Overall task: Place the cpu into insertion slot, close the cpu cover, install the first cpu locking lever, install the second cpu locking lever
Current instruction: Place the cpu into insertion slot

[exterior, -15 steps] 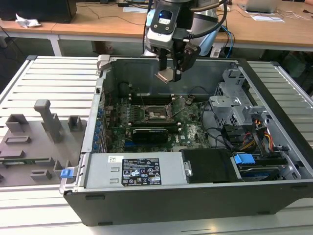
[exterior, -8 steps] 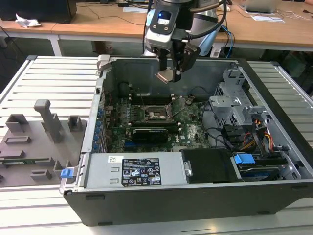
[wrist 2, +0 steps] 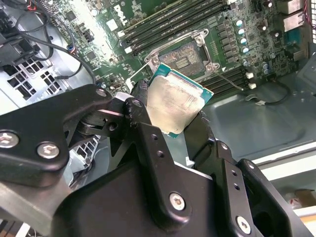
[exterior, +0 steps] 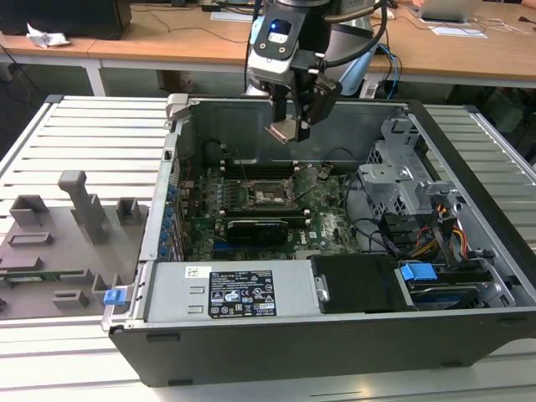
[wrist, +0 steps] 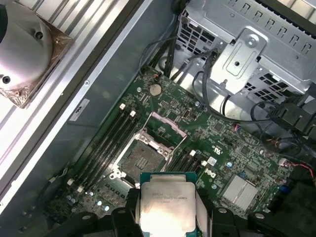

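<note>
My gripper [exterior: 289,124] hangs over the open computer case [exterior: 159,343], shut on the cpu [exterior: 283,131]. The cpu is a pale silver square chip with a green edge, tilted between the black fingers [wrist 2: 140,96] in both wrist views [wrist: 165,205]. Below it on the green board lies the insertion slot [exterior: 270,194], a dark square socket with a metal rim [wrist 2: 185,54] [wrist: 140,160], with nothing in it. The cpu cover [wrist: 164,127], a thin silver frame, stands swung up at one side of the slot. The chip is well above the slot, apart from it.
Black memory slots [wrist 2: 173,24] flank the socket. A metal drive cage [exterior: 402,180] and loose cables [exterior: 377,234] fill the exterior view's right of the case. A labelled power supply box [exterior: 239,293] sits at the front. A grey fixture tray [exterior: 59,243] lies outside on the left.
</note>
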Tool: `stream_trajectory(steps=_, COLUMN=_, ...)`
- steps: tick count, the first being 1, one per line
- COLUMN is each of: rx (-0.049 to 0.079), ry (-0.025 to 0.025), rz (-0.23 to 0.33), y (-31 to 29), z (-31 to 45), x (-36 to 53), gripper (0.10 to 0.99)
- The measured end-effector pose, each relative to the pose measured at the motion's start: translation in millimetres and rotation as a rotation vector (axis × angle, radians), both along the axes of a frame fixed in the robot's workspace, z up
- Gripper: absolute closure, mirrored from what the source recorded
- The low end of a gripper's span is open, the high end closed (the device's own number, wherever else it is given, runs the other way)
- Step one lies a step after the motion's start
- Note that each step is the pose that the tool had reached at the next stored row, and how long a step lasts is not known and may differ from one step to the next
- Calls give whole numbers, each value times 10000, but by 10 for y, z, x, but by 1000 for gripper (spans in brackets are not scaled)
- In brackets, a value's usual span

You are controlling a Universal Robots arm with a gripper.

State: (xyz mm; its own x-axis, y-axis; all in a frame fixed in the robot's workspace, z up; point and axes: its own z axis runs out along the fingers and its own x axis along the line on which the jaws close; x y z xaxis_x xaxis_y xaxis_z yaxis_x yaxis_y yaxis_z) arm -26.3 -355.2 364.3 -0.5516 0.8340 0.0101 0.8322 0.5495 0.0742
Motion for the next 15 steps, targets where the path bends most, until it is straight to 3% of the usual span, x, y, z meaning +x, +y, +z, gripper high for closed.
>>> stream_trajectory(steps=10, rx=0, ry=0, rz=-334, y=0, z=-11, x=0, gripper=549)
stream_trajectory(steps=15, rx=-2, ry=0, rz=-1028, y=0, z=-28, x=0, gripper=549)
